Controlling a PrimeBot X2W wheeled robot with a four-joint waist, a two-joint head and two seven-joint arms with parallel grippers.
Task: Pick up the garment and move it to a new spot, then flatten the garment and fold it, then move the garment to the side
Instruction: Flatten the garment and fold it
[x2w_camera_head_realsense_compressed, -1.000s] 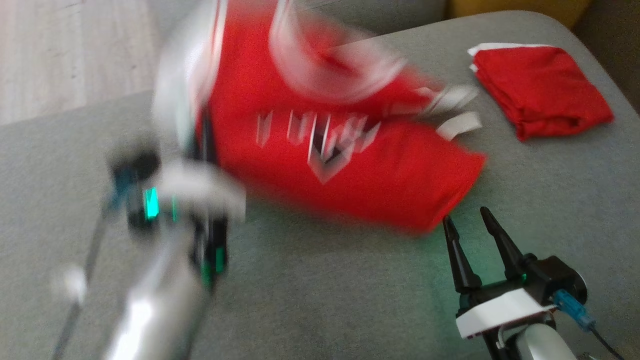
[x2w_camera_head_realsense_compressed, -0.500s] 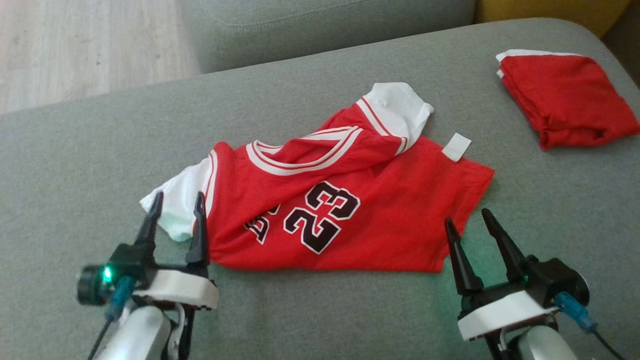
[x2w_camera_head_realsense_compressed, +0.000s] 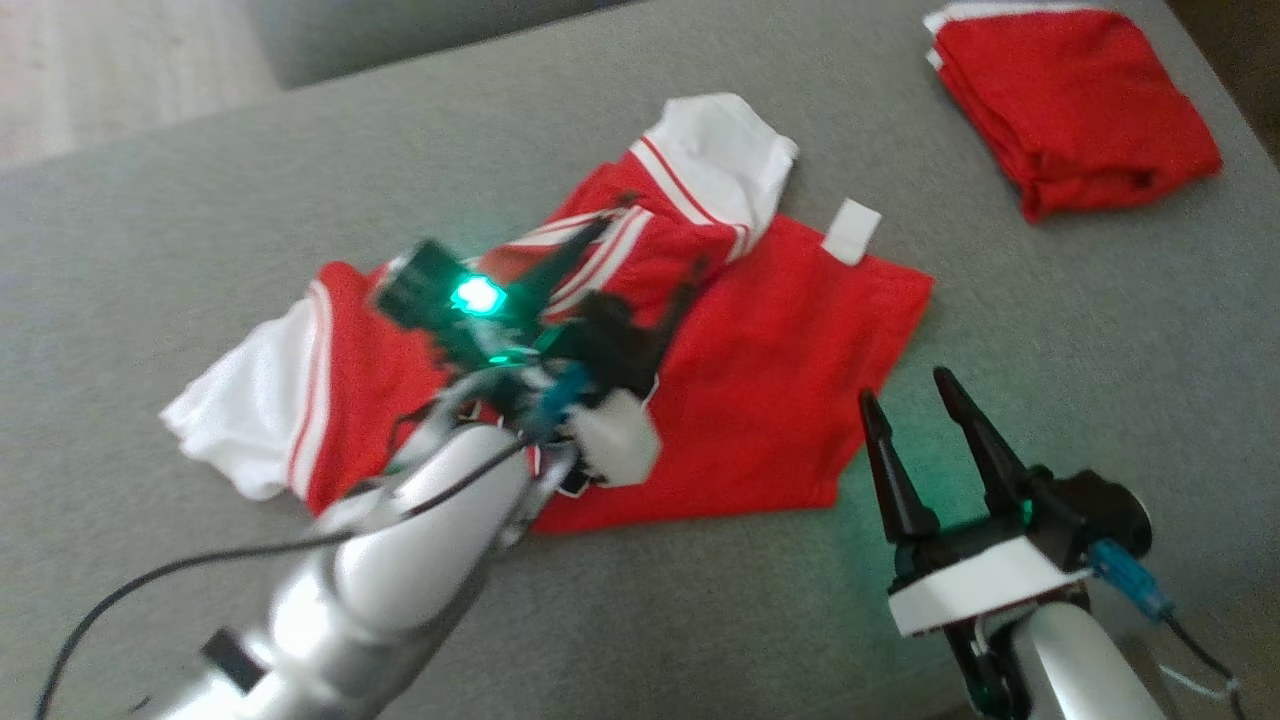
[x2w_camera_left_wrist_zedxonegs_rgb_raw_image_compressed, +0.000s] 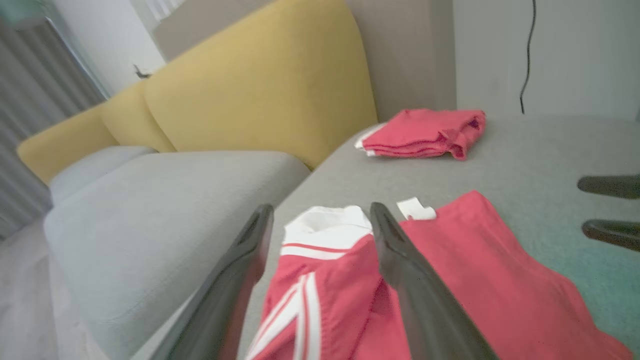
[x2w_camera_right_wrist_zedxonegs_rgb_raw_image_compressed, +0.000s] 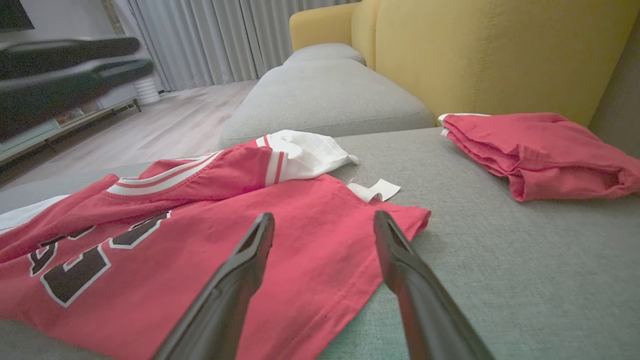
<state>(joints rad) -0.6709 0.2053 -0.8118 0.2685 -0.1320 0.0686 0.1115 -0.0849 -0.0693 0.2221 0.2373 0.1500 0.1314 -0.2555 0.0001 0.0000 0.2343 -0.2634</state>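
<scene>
The garment is a red jersey with white sleeves and black numbers. It lies crumpled on the grey cushion, with its upper part folded over. My left gripper hovers open over the collar and the far white sleeve, its fingers either side of the sleeve, holding nothing. My right gripper stands open just off the hem's near right corner, also holding nothing. In the right wrist view the jersey spreads to the left.
A second red garment, folded, lies at the far right of the cushion. A yellow sofa back rises behind it. A grey seat and wooden floor lie beyond the far edge.
The left gripper has opened and let the jersey drop flat on the cushion. It then moved from the near left sleeve to above the collar. The head camera has shifted. The right gripper has not moved.
</scene>
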